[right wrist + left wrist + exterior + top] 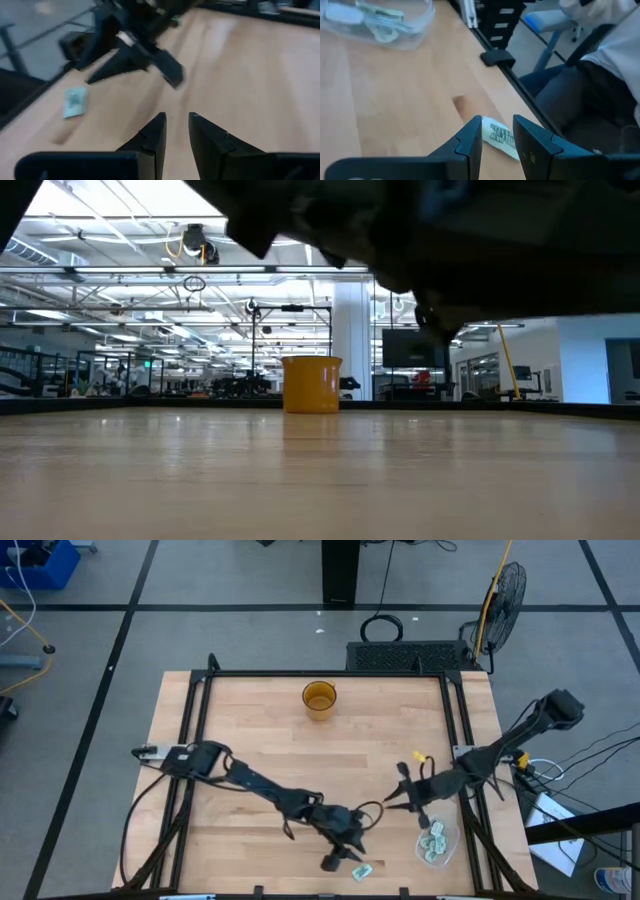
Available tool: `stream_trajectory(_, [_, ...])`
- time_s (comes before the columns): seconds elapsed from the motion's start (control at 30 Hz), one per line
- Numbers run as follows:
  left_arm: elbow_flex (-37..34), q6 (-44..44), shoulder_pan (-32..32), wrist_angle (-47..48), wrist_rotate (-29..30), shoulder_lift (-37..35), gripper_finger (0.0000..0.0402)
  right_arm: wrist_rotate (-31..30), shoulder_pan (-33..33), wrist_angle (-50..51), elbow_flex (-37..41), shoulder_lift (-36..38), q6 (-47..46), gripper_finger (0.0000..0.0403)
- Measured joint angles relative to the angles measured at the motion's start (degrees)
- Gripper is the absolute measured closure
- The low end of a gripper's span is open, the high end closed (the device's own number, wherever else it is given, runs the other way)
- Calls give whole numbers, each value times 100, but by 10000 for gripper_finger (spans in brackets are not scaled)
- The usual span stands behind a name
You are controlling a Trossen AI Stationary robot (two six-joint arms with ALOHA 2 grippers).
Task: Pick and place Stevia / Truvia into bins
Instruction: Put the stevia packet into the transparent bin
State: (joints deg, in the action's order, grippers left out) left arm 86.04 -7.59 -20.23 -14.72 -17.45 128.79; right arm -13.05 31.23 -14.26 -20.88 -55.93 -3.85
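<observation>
The work surface is a pale wooden table (250, 730) of butcher-block planks with a smooth, faintly glossy finish, framed by dark rails. An amber translucent round cup (319, 698) stands upright near the far edge, well apart from both arms; in the low view it reads as a short, solid orange cylinder.

A clear shallow round plastic tub (437, 842) sits at the near right of the table. Several flat pale green and white paper sachets (433, 841) lie inside it, overlapping.

One loose sachet (362, 871) lies flat on the wood by the near edge, between the tub and the left arm's tip. It is a small rectangle; in the high view its long axis runs roughly across the table, slightly tilted.

The left gripper (497, 131) hangs well above the table, to the side of this sachet, fingers narrowly parted with the printed face showing in the gap. There is no contact yet.

The right gripper (392, 802) is over the table just beside the tub, fingers narrowly parted, nothing between them.

Beyond the table is grey flooring marked with dark lines, a standing fan (505, 590), and an open industrial hall with ceiling trusses.
</observation>
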Motion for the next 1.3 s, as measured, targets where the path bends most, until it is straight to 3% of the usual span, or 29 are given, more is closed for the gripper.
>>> stream_trajectory(0.23, [451,-154,-20,-89,40,327,278,415,-88,-161,0,-434,6,327])
stream_trajectory(0.43, [437,-508,-92,-538,58,569,230,262,-91,-467,0,-567,471,327])
stream_trajectory(0.6, [437,-262,-202,-619,207,597,203,264,-88,-775,0,-581,904,328])
stream_trajectory(0.87, [433,-344,-258,-616,651,852,222,264,-88,-940,0,-583,1245,328])
stream_trajectory(1.3, [448,-550,-317,-800,672,1156,238,264,-88,-968,0,-580,1249,328])
